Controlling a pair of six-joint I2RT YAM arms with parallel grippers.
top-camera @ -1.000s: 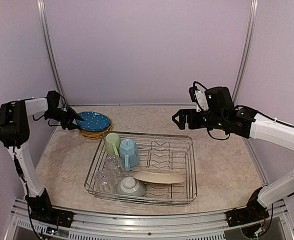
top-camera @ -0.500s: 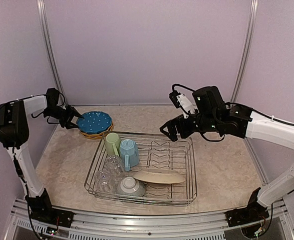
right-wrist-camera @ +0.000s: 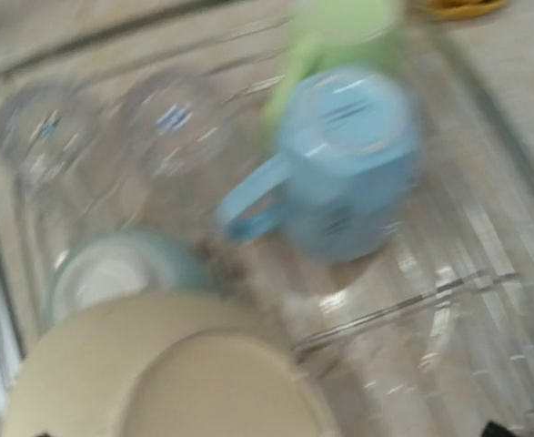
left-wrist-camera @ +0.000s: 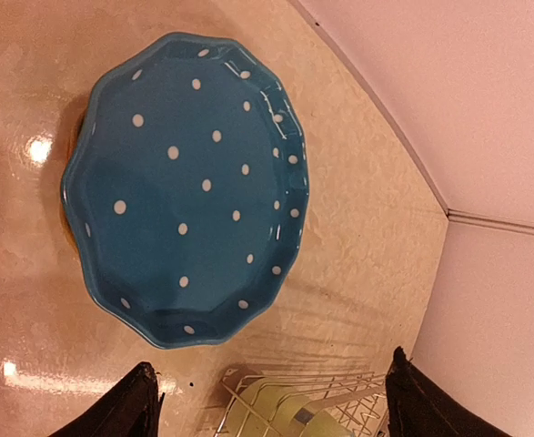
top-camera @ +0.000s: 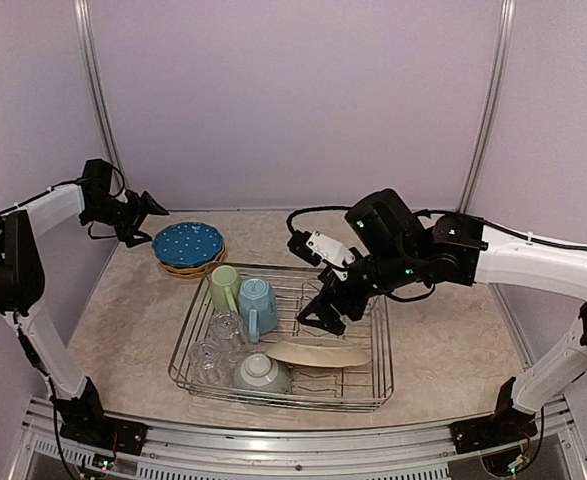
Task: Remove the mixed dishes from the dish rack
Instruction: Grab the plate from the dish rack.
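1. Dish rack: it stands on the table directly ahead of my two bases and is the nearest item.
2. Near-left corner of the rack: the pale grey-green bowl sits here. The clear glasses stand just behind it along the left side.
3. Near-centre of the rack: the cream plate stands tilted on its edge, just beside the bowl on its right.
4. Far-left part of the rack: the light blue mug lies with its handle turned toward the near side. The pale green mug is just beside it, closer to the far-left corner.
5. Right gripper: I hold it above the middle of the rack, angled down toward the far edge of the cream plate and clear of it. The jaws are spread wide with nothing between them. My right wrist view is motion-blurred. It shows the cream plate at the lower edge, the bowl beside it and the light blue mug beyond.
6. Table beyond the rack's far-left corner: the blue dotted plate rests on top of the yellow dotted plates, of which only a rim shows.
7. Left gripper: I hold it at the far left, just past that stack and raised off it. The jaws stand wide apart and empty. My left wrist view shows the whole blue dotted plate untouched.
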